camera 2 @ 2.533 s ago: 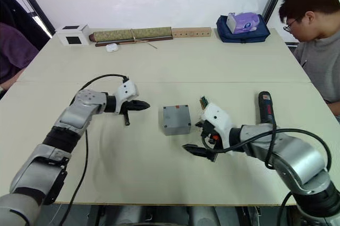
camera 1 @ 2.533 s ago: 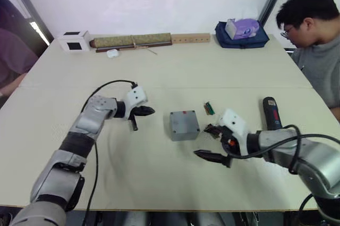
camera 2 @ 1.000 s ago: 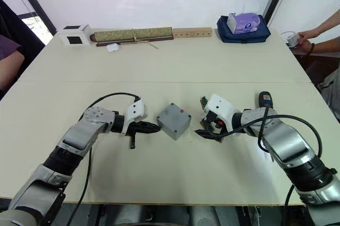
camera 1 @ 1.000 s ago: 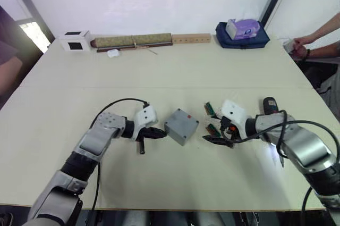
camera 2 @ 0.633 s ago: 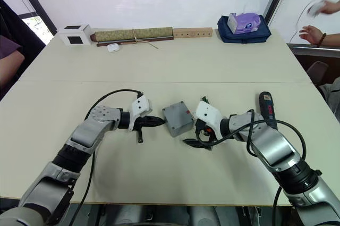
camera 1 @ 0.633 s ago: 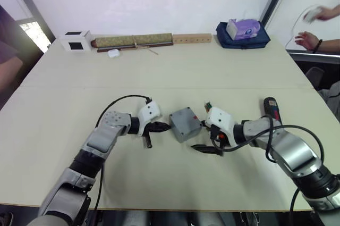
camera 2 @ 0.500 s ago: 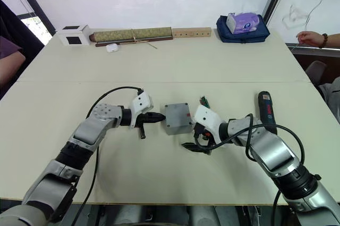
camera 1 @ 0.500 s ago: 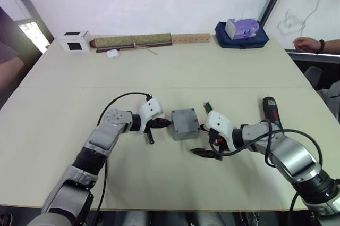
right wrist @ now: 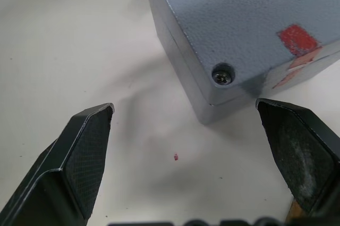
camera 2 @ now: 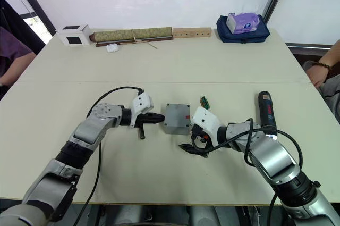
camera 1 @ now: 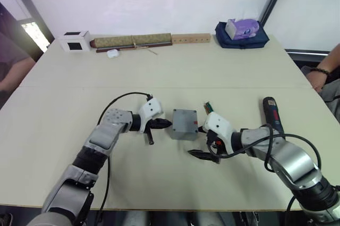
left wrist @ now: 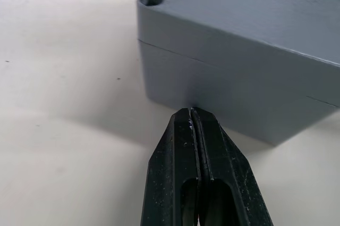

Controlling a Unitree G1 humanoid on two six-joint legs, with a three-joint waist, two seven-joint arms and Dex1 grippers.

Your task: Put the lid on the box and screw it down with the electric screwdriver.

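Observation:
The grey box [camera 1: 184,125] stands mid-table with the lid [right wrist: 239,13] sitting on top of it; a seam runs between them and a screw [right wrist: 223,74] sits in one corner hole. My left gripper [camera 1: 163,124] is shut, and its tip [left wrist: 191,111] touches the box's left side wall. Just off the box's right front corner, my right gripper [camera 1: 203,143] is open, holding nothing, with that corner between its spread fingers [right wrist: 85,146]. The black electric screwdriver [camera 1: 271,110] lies on the table just behind my right arm.
A small green circuit board [camera 1: 208,108] lies just behind my right gripper. Along the far edge are a white cube [camera 1: 74,40], a long roll [camera 1: 133,40], a wooden block [camera 1: 190,38] and a blue bag [camera 1: 241,37]. People's arms show at the right edge [camera 1: 323,72] and the left edge [camera 1: 13,69].
My left gripper came in against the box's left side and the right gripper closed in on its right corner. The box turned, then squared up again. The person at right drew back.

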